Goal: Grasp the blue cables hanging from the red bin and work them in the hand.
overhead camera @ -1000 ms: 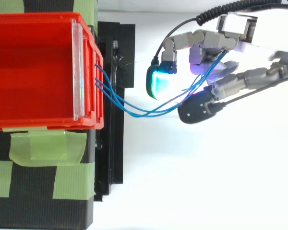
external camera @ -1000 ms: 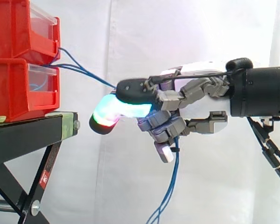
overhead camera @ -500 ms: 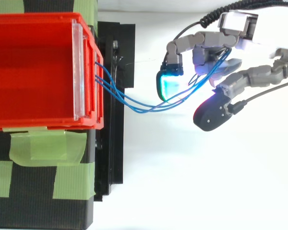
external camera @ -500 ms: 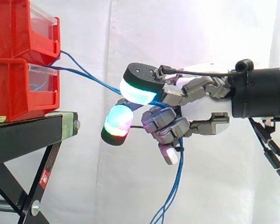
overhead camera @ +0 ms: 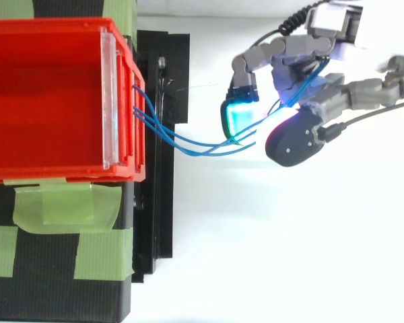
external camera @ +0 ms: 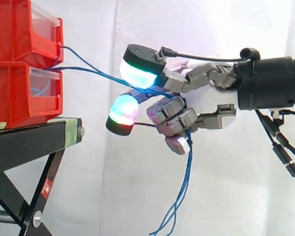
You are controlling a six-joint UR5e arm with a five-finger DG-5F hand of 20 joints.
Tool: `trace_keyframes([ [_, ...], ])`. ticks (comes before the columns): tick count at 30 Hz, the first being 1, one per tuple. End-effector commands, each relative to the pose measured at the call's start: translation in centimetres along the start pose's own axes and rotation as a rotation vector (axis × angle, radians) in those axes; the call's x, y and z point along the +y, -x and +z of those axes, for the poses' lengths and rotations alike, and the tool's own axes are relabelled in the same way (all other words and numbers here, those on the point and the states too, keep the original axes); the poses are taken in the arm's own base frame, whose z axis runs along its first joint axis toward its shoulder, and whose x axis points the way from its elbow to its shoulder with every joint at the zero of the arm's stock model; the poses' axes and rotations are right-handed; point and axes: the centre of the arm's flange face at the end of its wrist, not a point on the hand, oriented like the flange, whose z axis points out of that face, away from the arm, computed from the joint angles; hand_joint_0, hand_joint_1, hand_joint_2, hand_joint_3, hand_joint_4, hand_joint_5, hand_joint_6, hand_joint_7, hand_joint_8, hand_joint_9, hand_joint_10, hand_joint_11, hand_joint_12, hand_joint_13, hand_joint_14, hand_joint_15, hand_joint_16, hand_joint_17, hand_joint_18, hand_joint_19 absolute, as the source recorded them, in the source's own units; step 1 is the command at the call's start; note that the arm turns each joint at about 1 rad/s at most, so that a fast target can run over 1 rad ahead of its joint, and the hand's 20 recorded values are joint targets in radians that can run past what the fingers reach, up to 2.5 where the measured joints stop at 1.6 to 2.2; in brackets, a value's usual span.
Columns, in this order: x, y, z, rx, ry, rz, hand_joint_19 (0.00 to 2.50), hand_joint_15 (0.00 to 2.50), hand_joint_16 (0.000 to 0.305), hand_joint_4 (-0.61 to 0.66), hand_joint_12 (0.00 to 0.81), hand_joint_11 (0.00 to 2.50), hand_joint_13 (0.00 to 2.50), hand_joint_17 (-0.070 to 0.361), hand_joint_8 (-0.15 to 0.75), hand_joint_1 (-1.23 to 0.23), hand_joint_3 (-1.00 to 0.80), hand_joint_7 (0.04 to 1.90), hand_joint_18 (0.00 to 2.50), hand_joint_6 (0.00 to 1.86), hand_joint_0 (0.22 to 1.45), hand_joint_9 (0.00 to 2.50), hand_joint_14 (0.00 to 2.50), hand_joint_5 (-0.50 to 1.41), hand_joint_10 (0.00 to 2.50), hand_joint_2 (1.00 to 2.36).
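Blue cables (external camera: 186,169) sat gripped in curled fingers (external camera: 172,117) of hand (external camera: 206,101), running to red bin (overhead camera: 54,101); prob best worked w/ small finger rolls, no tugging.

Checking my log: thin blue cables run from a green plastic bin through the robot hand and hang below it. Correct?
No: the plastic bin is red, as the side view shows. The thin blue cables do run through the hand and hang below it.
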Motion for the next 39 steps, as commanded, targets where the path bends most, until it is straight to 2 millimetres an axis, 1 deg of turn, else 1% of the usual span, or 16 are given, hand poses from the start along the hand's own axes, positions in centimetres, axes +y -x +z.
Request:
trace_keyframes([
  [1,0.7,0.5,0.2,0.008,-0.031,-0.003,1.02,2.03,0.048,0.19,0.536,2.50,0.84,0.108,0.487,-0.49,-1.00,1.38,1.26,0.33,0.78,0.54,2.50,0.23,2.50,1.00],
  [5,1.5,0.8,0.4,0.018,-0.050,-0.007,1.11,2.03,0.044,0.18,0.531,2.50,0.84,0.100,0.485,-0.50,-0.99,1.39,1.26,0.32,0.85,0.56,2.50,0.24,2.50,1.00],
  [9,2.1,1.0,0.1,0.038,-0.074,-0.020,1.12,2.05,0.045,0.17,0.534,2.50,0.84,0.102,0.485,-0.51,-0.93,1.39,1.28,0.32,0.88,0.56,2.50,0.24,2.50,1.00],
  [15,2.4,1.2,-0.2,0.046,-0.086,-0.043,1.13,2.08,0.046,0.17,0.537,2.50,0.84,0.103,0.485,-0.51,-1.00,1.39,1.27,0.33,0.85,0.56,2.50,0.23,2.50,1.00],
  [19,2.8,1.2,-0.3,0.047,-0.079,-0.040,1.16,2.06,0.045,0.17,0.533,2.50,0.84,0.102,0.484,-0.51,-0.98,1.39,1.27,0.33,0.85,0.55,2.50,0.23,2.50,1.00],
  [25,3.9,1.9,-0.7,0.037,-0.060,-0.037,1.16,2.07,0.045,0.16,0.530,2.50,0.83,0.101,0.481,-0.55,-0.85,1.37,1.28,0.34,0.92,0.55,2.50,0.22,2.50,1.01],
  [28,4.4,2.2,-0.8,0.031,-0.053,-0.035,1.19,2.05,0.045,0.16,0.526,2.50,0.83,0.101,0.478,-0.56,-0.80,1.37,1.28,0.35,0.93,0.55,2.50,0.22,2.50,1.01],
  [34,5.4,3.1,-0.6,0.015,-0.032,-0.028,1.19,2.08,0.045,0.16,0.529,2.50,0.84,0.102,0.477,-0.57,-0.75,1.37,1.28,0.33,0.94,0.55,2.50,0.22,2.50,1.01],
  [39,6.1,3.4,-0.4,0.014,-0.034,-0.028,1.22,2.06,0.045,0.16,0.527,2.50,0.83,0.101,0.476,-0.57,-0.74,1.37,1.28,0.33,0.94,0.55,2.50,0.22,2.50,1.01],
])
